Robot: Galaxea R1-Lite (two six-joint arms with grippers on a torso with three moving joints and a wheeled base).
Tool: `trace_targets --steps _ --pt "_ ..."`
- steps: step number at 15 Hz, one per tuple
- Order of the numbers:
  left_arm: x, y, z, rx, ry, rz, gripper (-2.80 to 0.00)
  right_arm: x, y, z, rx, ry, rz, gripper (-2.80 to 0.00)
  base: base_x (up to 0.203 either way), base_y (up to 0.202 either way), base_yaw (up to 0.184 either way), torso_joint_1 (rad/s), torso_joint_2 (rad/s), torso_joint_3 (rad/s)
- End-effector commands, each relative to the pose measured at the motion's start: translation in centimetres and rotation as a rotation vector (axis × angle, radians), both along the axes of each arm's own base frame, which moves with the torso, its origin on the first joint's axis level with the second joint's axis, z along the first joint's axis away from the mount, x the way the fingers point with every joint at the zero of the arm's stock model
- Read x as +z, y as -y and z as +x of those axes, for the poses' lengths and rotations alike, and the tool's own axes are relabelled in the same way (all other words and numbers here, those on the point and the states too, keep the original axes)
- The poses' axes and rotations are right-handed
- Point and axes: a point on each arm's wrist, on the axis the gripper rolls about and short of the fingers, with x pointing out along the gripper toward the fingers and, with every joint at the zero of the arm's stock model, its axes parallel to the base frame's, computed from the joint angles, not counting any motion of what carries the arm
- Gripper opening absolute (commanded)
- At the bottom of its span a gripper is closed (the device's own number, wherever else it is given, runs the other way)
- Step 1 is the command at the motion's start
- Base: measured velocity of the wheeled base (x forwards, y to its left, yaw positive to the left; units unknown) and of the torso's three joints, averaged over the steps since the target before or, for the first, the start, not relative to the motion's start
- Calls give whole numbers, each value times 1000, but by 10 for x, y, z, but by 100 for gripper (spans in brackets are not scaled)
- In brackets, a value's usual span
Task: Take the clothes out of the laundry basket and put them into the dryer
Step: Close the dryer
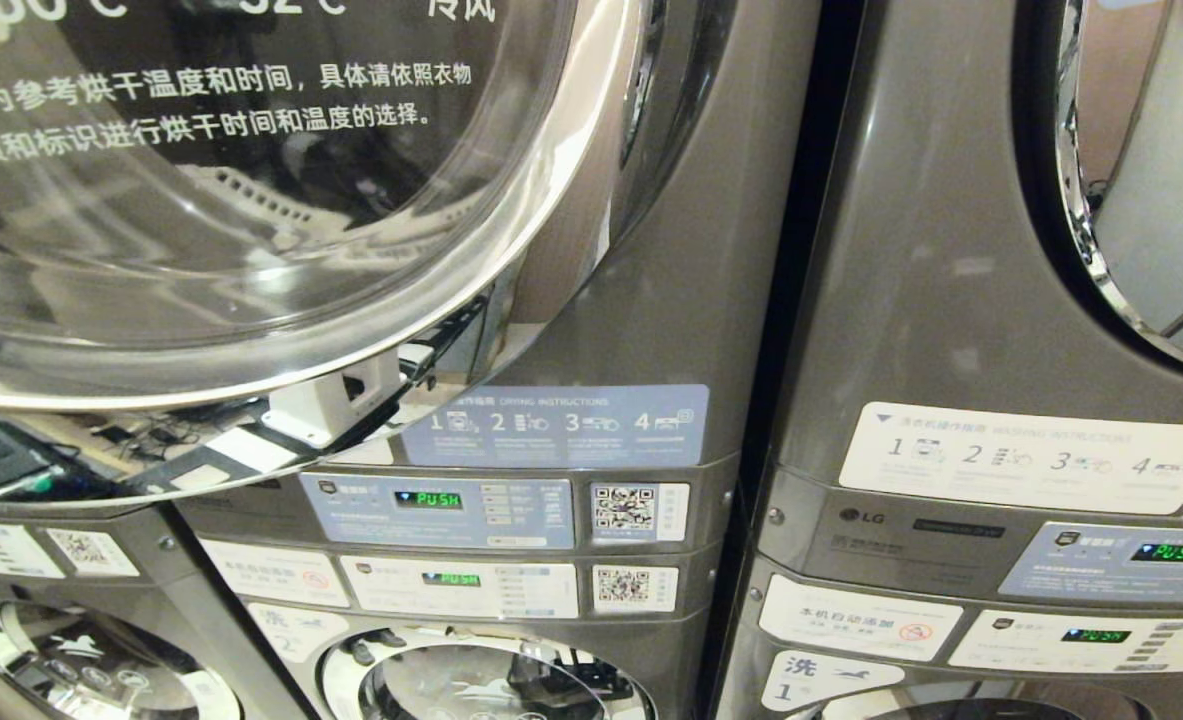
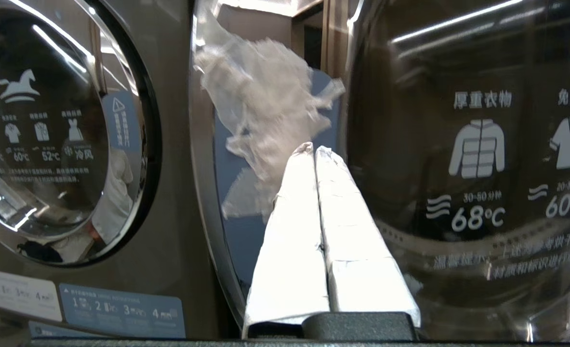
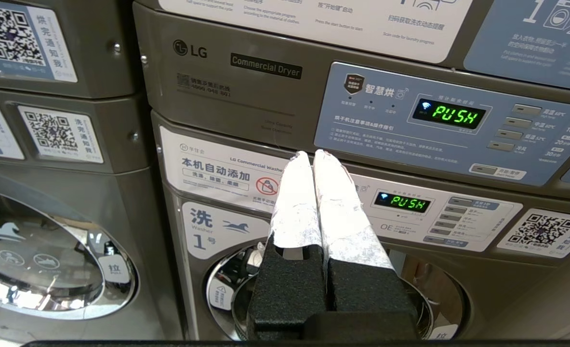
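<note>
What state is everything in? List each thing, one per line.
left gripper: shut, empty
right gripper: shut, empty
upper dryer door: swung open
dryer display: lit, reading PUSH
washer display: lit, reading PUSH

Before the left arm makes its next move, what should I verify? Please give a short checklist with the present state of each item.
1. Left gripper shut, empty: ok.
2. Dryer door swung open: ok.
3. Drum opening free: cannot tell, the door hides it.
4. Right gripper shut, empty, parked before the control panel: ok.
5. Clothes left in the laundry basket: cannot tell, it is out of view.
</note>
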Motion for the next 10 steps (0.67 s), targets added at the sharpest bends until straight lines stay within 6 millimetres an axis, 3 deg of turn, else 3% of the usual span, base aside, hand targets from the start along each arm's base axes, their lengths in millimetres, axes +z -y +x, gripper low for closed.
trace_targets --steps 1,10 --pt "-5 0 8 2 -31 -2 -280 -4 0 1 0 -15 0 -280 0 0 0 0 0 0" --pt "-11 -5 61 107 -152 -115 -280 -3 0 1 0 -13 -8 -280 0 0 0 0 0 0"
